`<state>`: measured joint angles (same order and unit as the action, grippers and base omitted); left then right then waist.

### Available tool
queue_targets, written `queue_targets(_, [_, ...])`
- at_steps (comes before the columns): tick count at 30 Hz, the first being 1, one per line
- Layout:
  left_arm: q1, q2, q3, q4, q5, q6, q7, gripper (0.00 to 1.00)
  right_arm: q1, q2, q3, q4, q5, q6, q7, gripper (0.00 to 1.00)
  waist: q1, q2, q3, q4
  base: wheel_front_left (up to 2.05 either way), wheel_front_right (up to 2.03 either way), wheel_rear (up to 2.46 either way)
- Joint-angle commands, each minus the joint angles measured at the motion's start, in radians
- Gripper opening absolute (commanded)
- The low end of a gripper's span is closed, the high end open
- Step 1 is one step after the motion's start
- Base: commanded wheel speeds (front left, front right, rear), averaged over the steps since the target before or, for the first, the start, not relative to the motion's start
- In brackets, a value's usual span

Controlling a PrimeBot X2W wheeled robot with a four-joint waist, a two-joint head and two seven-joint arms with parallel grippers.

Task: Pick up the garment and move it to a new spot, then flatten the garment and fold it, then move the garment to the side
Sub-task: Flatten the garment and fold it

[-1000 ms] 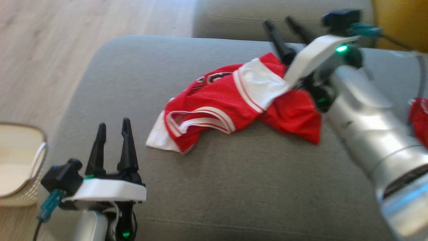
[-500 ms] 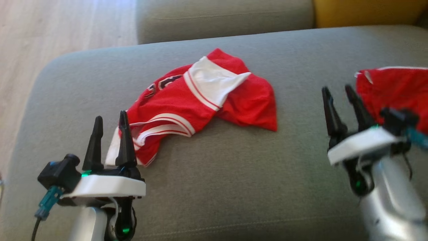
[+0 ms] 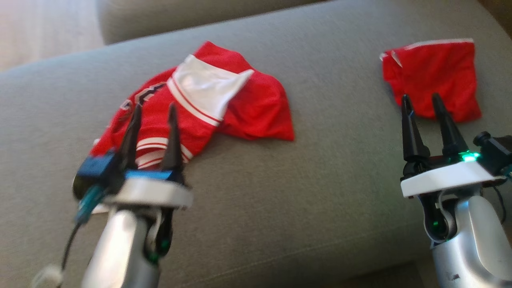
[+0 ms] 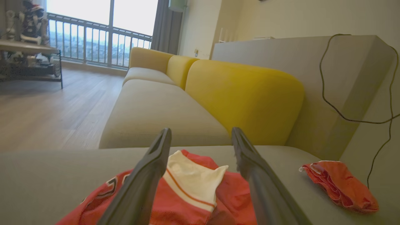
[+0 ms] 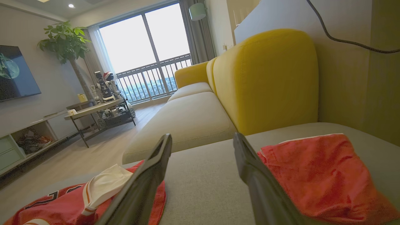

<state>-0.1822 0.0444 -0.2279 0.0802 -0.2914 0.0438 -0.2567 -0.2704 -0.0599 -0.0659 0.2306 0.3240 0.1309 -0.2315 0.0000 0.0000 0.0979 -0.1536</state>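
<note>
Crumpled red and white garment [image 3: 256, 116] on the grey sofa cushion [image 3: 320, 180], with both claws wide open.
In the head view the garment lies slanted, its long way running from near-left to far-right, with the white flap at the far end. The left claw [image 3: 155, 106] hangs over its near-left end and holds nothing. The right claw [image 3: 421, 97] is empty too, well apart from the garment, its tips just beside a folded red cloth [image 3: 436, 76].

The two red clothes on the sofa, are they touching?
Apart. The head view shows bare grey cushion between the jersey and the folded red garment.
</note>
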Motion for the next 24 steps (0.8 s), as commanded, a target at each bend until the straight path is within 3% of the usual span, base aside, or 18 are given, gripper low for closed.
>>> queue_targets(1, [-0.087,0.006,0.012,-0.001,0.041,0.0,-0.005,1.0,-0.008,0.009,0.017,-0.038,-0.002,0.0,0.001,1.0,0.0,0.0,0.054,-0.052,0.0,0.0,0.0])
queue_targets(9, [-0.346,0.043,-0.091,0.348,0.221,0.016,0.056,1.0,-0.03,0.009,0.045,-0.029,0.046,0.0,-0.016,1.0,0.0,0.0,0.158,-0.158,0.0,0.0,0.0])
queue_targets(14, [-0.463,0.077,-0.116,0.517,0.295,0.052,0.111,1.0,-0.049,0.01,0.054,0.007,0.08,0.0,-0.025,1.0,0.0,0.0,0.195,-0.207,0.0,0.0,0.0])
queue_targets(23, [-0.581,0.114,-0.152,0.715,0.35,0.066,0.191,1.0,-0.063,0.01,0.059,0.018,0.118,0.0,-0.03,1.0,0.0,0.0,0.226,-0.229,0.0,0.0,0.0])
queue_targets(24, [-0.587,0.112,-0.15,0.722,0.344,0.063,0.182,0.0,-0.062,0.01,0.066,0.022,0.124,0.0,-0.03,1.0,0.0,0.0,0.226,-0.228,0.0,0.0,0.0])
